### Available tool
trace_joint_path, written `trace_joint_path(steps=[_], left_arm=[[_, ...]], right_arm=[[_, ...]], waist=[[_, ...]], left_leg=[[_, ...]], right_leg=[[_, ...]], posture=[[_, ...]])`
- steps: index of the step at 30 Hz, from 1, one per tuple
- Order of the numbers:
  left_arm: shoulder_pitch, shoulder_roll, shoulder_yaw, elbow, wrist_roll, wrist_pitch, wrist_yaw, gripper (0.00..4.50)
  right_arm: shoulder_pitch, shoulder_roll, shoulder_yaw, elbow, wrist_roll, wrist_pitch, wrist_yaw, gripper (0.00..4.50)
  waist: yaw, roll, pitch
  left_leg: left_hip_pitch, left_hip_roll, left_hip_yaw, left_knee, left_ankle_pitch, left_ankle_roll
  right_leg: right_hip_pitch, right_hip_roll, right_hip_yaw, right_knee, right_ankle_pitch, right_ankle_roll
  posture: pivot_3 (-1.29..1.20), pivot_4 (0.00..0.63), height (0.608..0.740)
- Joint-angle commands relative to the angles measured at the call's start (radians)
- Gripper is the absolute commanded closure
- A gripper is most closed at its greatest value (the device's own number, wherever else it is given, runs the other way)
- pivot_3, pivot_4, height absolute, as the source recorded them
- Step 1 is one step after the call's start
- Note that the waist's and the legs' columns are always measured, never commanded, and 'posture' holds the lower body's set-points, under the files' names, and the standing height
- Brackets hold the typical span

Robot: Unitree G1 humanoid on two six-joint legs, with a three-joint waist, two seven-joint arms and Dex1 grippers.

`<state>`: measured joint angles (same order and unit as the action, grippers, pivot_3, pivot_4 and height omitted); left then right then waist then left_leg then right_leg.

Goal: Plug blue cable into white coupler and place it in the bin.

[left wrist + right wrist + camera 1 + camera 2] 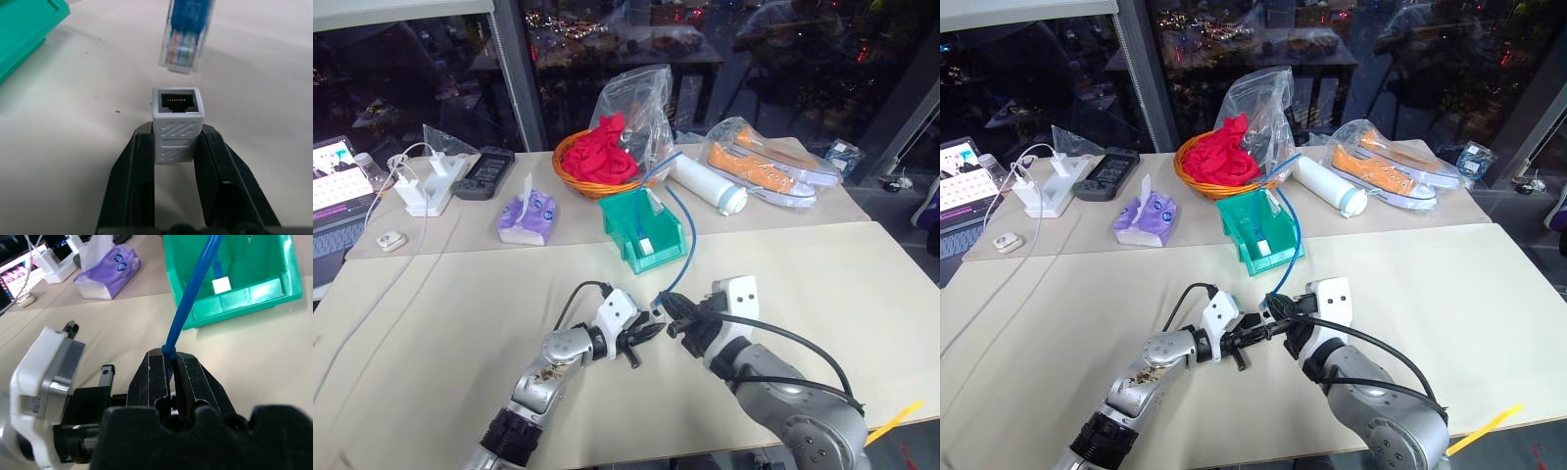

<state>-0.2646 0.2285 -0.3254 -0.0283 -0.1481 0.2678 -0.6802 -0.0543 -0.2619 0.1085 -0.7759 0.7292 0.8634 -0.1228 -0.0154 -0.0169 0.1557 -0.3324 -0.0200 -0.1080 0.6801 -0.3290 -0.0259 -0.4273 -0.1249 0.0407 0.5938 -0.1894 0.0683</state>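
Two grippers meet above the table, near the bin: our left gripper pinches the white coupler, our right gripper clamps the blue cable, plug just short of the socket.

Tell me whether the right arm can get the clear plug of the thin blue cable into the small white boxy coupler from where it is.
Probably yes. The right gripper pinches the blue cable near its plug, which hangs just off the white coupler's open socket; the left gripper holds that coupler, and nothing lies between.
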Motion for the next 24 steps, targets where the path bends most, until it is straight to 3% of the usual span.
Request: trace_joint_path(steps=[1,24], left_arm=[[0.000,-0.005,-0.004,-0.046,-0.002,0.005,0.000,3.86],[0.013,-0.004,0.002,-0.056,0.001,0.005,0.017,3.86]], right_arm=[[-0.004,-0.012,0.001,-0.059,-0.016,0.030,-0.007,4.50],[-0.044,-0.057,0.071,-0.044,-0.158,0.131,0.043,4.50]], waist=[[0.000,0.000,0.000],[0.000,0.000,0.000]], left_leg=[[0.000,0.000,0.000,0.000,0.000,0.000],[0.000,0.000,0.000,0.000,0.000,0.000]], right_leg=[[0.000,0.000,0.000,0.000,0.000,0.000],[0.000,0.000,0.000,0.000,0.000,0.000]], posture=[[0.00,0.150,0.732],[0.00,0.150,0.732]])
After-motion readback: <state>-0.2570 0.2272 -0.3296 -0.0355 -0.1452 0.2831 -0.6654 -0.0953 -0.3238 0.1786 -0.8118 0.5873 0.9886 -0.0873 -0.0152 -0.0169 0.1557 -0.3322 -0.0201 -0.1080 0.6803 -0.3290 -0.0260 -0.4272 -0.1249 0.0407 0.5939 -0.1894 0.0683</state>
